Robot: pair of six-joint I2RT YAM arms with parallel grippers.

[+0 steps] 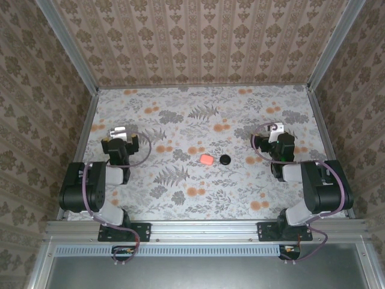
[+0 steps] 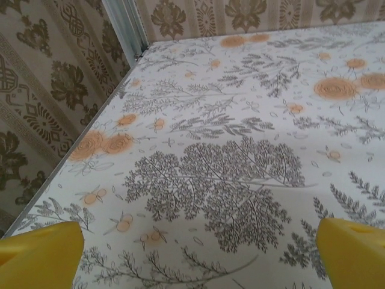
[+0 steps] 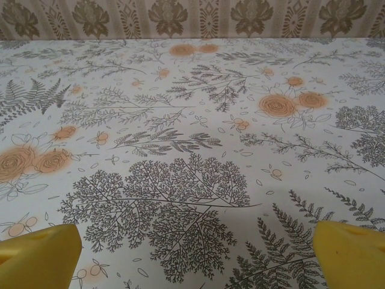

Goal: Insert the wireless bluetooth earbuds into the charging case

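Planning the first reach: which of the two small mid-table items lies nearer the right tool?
The round black disc, not the salmon-pink charging case: it sits on the case's right, toward the right tool.

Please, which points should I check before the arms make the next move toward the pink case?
1. Charging case lying free on the table: ok.
2. Case lid open: cannot tell, too small.
3. Earbuds located: cannot tell; a round black disc lies just right of the case.
4. Left end effector open, nothing between its fingers: ok.
5. Right end effector open, nothing between its fingers: ok.
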